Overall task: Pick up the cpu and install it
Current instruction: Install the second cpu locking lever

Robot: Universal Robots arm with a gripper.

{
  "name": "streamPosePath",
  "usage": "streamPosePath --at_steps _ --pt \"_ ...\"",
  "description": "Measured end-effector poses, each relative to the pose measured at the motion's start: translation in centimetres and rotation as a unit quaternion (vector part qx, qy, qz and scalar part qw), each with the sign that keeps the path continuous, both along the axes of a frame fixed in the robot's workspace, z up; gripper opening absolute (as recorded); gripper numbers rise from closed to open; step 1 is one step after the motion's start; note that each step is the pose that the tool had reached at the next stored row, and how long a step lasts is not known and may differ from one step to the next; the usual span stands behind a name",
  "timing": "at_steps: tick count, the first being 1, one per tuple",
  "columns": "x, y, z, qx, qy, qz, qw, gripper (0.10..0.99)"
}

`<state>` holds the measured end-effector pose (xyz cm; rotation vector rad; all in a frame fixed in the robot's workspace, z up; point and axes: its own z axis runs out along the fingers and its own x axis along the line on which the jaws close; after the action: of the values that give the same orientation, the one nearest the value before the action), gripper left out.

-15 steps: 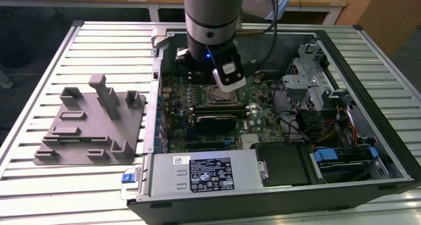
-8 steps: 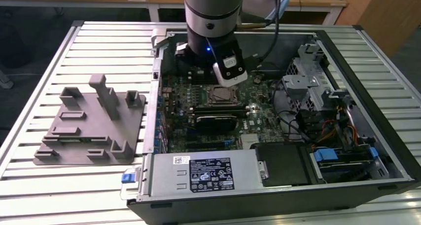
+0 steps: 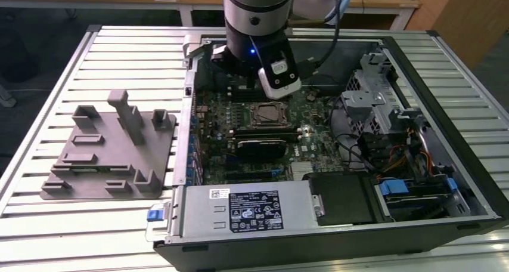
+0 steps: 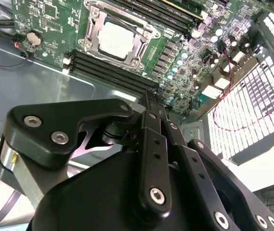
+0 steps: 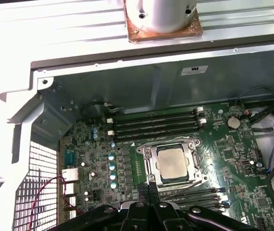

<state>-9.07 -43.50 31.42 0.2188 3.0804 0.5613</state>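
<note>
Scanning the exterior view from its left, I see the grey tray [image 3: 111,153] with upright pegs on the slatted surface [image 3: 47,224], then the open computer case [image 3: 445,135] on the right. My tool [image 5: 149,190] hangs above the motherboard [image 5: 98,178], fingers pressed together and holding nothing. The cpu [image 5: 171,161] already sits flat in its socket [image 5: 146,166], silver top up. I judge placement done; whether the retaining frame is latched I cannot tell.
</note>
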Motion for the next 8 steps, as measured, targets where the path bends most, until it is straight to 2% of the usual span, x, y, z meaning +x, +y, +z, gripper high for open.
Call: streamPosePath --at_steps 3,8 --pt "0.0 0.0 0.36 0.0001 0.0 0.0 1.0 0.106" --pt "0.0 0.0 -0.05 -0.0003 0.0 0.0 1.0 0.106"
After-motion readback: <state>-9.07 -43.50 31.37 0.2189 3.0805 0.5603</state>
